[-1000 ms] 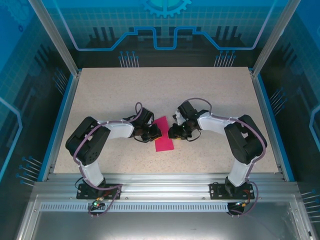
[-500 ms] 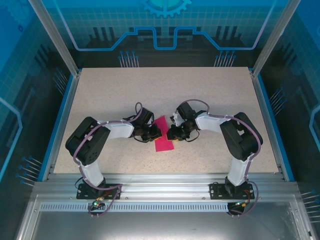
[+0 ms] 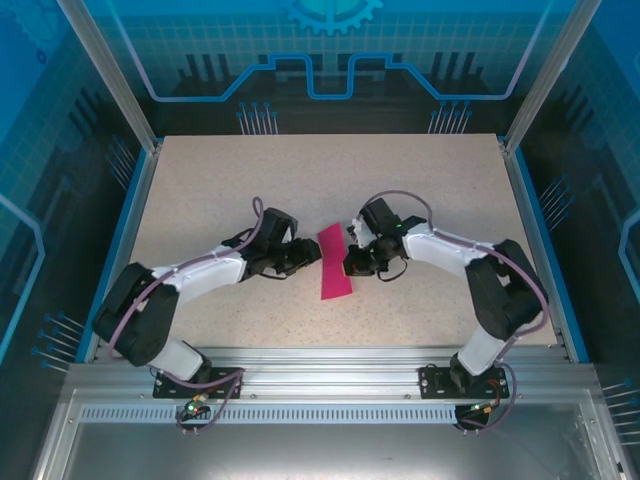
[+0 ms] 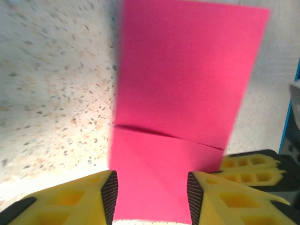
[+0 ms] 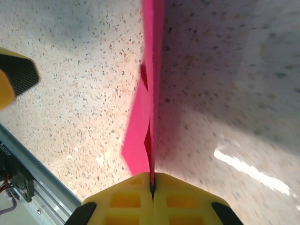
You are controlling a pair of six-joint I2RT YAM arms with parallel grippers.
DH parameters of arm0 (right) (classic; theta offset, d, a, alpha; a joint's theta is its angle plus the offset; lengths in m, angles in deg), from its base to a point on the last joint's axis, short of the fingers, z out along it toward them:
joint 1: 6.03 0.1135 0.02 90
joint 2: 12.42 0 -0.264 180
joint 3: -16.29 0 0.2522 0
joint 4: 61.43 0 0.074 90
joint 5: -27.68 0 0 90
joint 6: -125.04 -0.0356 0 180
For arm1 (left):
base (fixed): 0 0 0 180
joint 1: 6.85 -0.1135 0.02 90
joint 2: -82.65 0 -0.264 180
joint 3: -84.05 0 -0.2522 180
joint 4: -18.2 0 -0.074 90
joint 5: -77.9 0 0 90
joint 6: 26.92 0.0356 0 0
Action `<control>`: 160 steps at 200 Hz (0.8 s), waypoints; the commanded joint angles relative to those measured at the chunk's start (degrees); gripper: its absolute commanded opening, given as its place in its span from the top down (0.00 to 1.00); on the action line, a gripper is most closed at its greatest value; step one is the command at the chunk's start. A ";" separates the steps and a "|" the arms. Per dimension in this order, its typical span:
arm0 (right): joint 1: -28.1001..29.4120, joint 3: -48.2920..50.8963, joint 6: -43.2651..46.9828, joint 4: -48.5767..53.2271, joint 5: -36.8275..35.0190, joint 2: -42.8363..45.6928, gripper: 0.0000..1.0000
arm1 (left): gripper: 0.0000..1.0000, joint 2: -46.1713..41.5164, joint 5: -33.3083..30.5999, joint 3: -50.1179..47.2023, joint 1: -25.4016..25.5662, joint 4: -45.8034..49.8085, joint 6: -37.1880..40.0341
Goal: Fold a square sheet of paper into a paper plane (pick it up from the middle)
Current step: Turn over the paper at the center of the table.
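Observation:
The magenta sheet of paper is folded into a narrow strip at the table's middle, between the two grippers. My right gripper is shut on its right edge. In the right wrist view the paper stands on edge, running straight out of the closed right gripper. My left gripper is open just left of the strip. In the left wrist view the paper shows a cross crease, and its near end lies between the spread fingertips of the left gripper, apart from both pads.
The speckled table has blue rails along its left and right sides and an aluminium frame along the front. That frame also shows low left in the right wrist view. Both arms reach in toward the middle.
The left gripper has opened, letting go of the paper, and its arm has swung higher and further left. The right gripper has closed on the paper's right edge. The strip now looks narrower.

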 commanded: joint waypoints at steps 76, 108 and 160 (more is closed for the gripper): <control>13.18 -20.84 -12.74 44.00 -49.50 -2.50 0.93 | 0.43 -15.87 -16.21 -6.31 -4.00 13.44 -2.71; 19.18 -26.92 -15.96 43.20 -44.54 -14.38 0.90 | 0.42 -18.28 -17.18 -7.69 -5.90 15.93 -3.70; 24.58 -39.28 -14.61 34.43 -28.88 -27.40 0.80 | 0.37 -25.89 -17.81 -11.42 -8.92 18.99 -4.08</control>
